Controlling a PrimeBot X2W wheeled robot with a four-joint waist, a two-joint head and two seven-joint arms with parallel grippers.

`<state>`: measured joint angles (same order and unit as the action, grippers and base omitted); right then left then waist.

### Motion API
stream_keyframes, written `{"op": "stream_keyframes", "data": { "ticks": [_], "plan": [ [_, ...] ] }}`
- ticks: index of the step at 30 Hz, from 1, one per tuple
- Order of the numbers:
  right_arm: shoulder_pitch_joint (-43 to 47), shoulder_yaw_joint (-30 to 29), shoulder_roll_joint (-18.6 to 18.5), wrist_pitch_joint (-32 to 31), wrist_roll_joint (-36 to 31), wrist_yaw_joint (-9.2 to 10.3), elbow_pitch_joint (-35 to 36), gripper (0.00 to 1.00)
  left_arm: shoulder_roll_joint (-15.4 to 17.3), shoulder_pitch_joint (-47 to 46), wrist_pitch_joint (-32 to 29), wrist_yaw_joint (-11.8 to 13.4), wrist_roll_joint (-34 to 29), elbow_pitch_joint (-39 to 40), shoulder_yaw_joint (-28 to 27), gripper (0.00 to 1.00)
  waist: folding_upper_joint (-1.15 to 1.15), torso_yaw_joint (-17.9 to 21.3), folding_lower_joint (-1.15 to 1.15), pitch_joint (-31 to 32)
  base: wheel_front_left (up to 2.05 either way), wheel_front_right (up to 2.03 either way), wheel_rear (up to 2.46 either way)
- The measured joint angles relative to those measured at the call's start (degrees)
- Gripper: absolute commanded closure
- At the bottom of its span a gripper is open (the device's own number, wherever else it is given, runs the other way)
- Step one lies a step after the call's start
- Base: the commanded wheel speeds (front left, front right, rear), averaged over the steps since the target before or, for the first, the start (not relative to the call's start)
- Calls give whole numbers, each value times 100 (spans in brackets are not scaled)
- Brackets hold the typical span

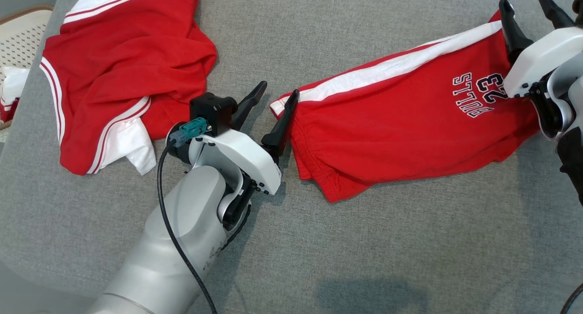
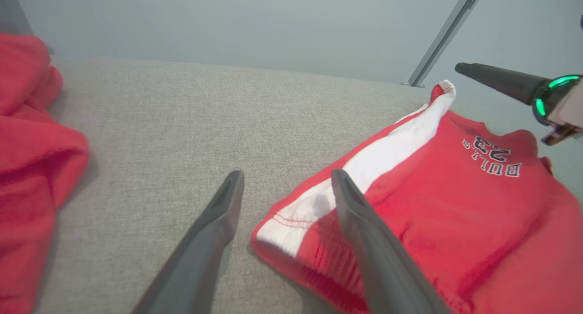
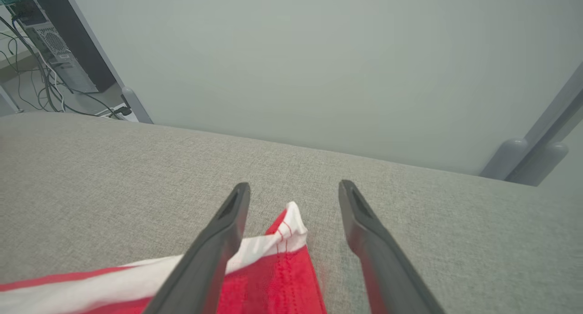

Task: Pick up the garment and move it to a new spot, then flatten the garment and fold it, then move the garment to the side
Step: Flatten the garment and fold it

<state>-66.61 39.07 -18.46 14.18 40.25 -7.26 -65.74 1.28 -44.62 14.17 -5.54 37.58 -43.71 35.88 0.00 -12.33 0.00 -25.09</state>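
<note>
The garment (image 1: 401, 122) lies stretched out on the grey cloth surface (image 1: 364, 241), right of centre in the head view, running from the left gripper (image 1: 279, 90) up to the right gripper (image 1: 524, 2) near that view's top right corner. It is a pair of bright red shorts with a broad white stripe along the far edge and dark, white-edged lettering, "BULLS 23", printed near the right-hand end and reading upside down from the head. It lies mostly flat with soft creases. Its near left end shows stacked, gathered edges, so it appears to be doubled over, though I cannot be sure. The left gripper's fingers are spread apart and grasp nothing. In the left wrist view the striped corner of the garment (image 2: 455, 213) sits under one finger (image 2: 364, 241), and whether that finger touches the cloth I cannot tell. The right gripper's fingers are also parted and empty. In its wrist view the far corner of the garment (image 3: 273, 277), red with its white band and red stitching, lies on the surface between them. A second red and white garment (image 1: 123, 72) lies crumpled at the upper left, well apart from the first.
</note>
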Motion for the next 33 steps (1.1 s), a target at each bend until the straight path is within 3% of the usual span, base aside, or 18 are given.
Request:
{"op": "stream_keyframes", "data": {
  "ticks": [6,17,33],
  "plan": [
    [94,-446,-16,5,-467,0,633,0,7,7,8,258,-1,27,-175,0,0,101,0,104,0,0,0],
    [1369,-1611,232,15,-1590,0,2095,0,208,1150,49,800,-931,1747,-1265,0,0,357,0,477,0,0,0],
    [3443,-2729,859,23,-2264,0,3785,0,193,2686,51,754,-1778,2986,-2269,0,0,709,0,1239,0,0,0]
  ]
}}
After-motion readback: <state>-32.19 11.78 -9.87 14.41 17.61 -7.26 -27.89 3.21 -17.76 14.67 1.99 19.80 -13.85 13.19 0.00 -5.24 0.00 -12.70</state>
